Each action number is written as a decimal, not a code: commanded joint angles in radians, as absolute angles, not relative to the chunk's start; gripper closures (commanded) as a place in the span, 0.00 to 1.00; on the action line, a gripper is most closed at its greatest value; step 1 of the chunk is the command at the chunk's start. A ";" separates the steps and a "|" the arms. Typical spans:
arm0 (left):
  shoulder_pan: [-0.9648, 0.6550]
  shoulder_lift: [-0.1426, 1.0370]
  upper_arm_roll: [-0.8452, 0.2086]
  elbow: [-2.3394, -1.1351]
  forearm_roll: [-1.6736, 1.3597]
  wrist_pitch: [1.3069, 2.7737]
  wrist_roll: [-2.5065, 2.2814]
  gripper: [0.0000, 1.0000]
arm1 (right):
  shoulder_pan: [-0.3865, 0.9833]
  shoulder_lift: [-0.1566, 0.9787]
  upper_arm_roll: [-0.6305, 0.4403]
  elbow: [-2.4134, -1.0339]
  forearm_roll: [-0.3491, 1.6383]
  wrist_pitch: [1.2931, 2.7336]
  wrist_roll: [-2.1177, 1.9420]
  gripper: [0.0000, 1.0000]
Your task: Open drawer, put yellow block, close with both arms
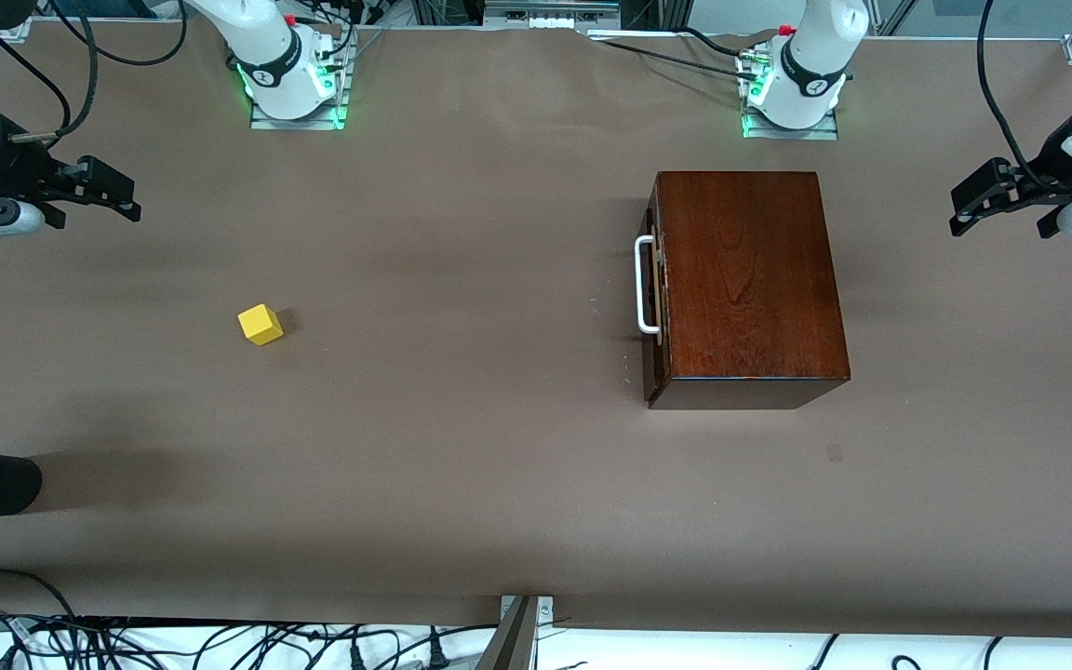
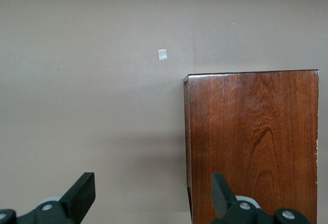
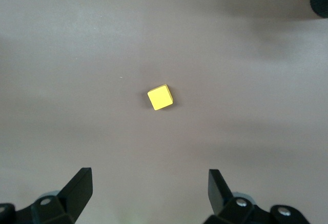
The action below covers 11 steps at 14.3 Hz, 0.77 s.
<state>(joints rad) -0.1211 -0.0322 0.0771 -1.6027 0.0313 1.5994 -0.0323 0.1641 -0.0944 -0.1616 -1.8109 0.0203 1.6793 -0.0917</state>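
Nothing done: drawer (image 1: 652, 284) was shut, yellow block (image 1: 261, 325) on table (image 1: 462, 465), left gripper (image 1: 973, 200) and right gripper (image 1: 113, 191) spread, empty.

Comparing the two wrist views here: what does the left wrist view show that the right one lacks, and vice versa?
Only the left wrist view shows the glossy dark mahogany box and a small pale square mark on the table, with the open left gripper over the box's edge. Only the right wrist view shows the small bright yellow cube, with the open right gripper above the table near it. Both share the brown table surface and empty, wide-spread black fingers.
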 commanded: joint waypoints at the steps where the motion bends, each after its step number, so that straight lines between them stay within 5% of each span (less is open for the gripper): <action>1: -0.127 -0.028 0.081 -1.592 0.025 1.582 -0.021 0.00 | 0.167 -0.097 -0.161 -1.813 0.017 1.687 -0.098 0.00; 11: -0.127 -0.028 0.075 -1.591 0.023 1.554 -0.026 0.00 | 0.169 -0.097 -0.160 -1.815 0.017 1.690 -0.098 0.00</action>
